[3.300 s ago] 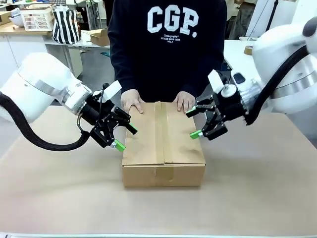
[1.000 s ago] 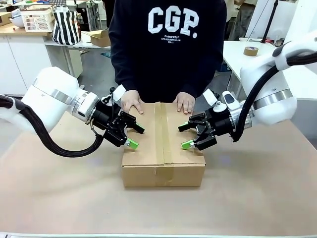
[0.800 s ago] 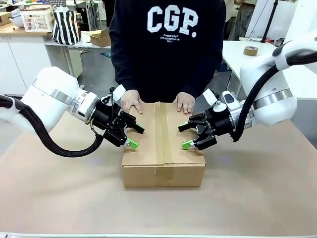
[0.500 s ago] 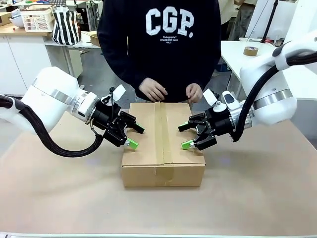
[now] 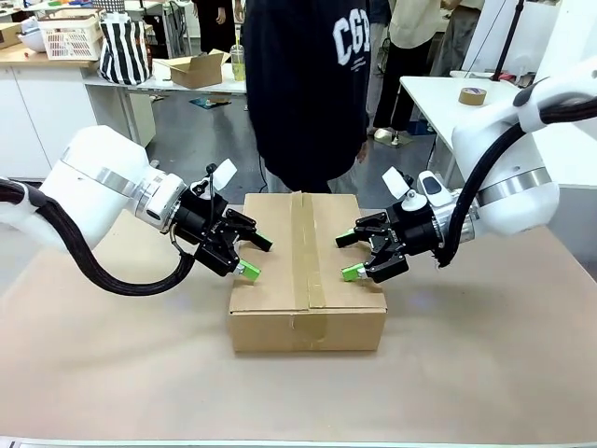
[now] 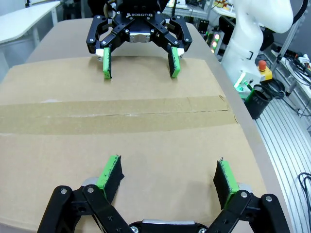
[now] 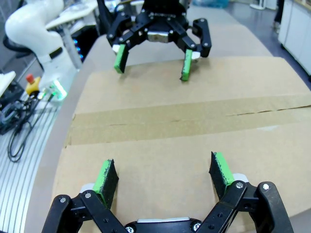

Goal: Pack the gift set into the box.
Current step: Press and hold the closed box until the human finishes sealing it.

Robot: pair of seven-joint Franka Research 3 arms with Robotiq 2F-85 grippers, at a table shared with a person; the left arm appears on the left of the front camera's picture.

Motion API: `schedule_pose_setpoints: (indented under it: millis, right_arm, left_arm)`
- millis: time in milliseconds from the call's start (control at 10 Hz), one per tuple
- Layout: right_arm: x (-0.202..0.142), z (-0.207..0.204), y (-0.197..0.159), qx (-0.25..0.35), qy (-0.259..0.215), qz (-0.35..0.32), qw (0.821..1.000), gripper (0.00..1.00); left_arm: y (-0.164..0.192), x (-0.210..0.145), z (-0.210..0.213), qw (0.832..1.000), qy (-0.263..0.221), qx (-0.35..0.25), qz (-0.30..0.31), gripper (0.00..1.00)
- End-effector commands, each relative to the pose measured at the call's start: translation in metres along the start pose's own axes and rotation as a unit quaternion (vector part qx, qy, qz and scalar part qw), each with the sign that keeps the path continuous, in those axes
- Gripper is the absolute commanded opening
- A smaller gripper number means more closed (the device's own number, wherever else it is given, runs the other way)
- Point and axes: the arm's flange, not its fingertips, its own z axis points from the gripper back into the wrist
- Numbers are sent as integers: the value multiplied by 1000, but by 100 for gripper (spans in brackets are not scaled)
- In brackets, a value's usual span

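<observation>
Front view: spread left gripper (image 5: 255, 258) and spread right gripper (image 5: 348, 256) flank a taped cardboard box (image 5: 295, 280). Beyond them stands a person (image 5: 308, 103).

Desk surface (image 5: 121, 373) unobstructed left, right and front of the box (image 5: 308, 333). Central taped strip passable between the opposed grippers. Left gripper (image 5: 249, 254) and right gripper (image 5: 350, 257) obstruct the box's side edges.
</observation>
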Motion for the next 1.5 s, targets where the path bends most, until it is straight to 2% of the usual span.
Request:
schedule_pose_setpoints:
  millis: [0,1400]
  right_arm:
    - [-2,0,2,-2,-2,9,1000,100]
    - [-2,0,2,-2,-2,9,1000,100]
  left_arm:
    - [-1,-2,-1,1000,-4,2,2,100]
    - [-1,-2,-1,1000,-4,2,2,100]
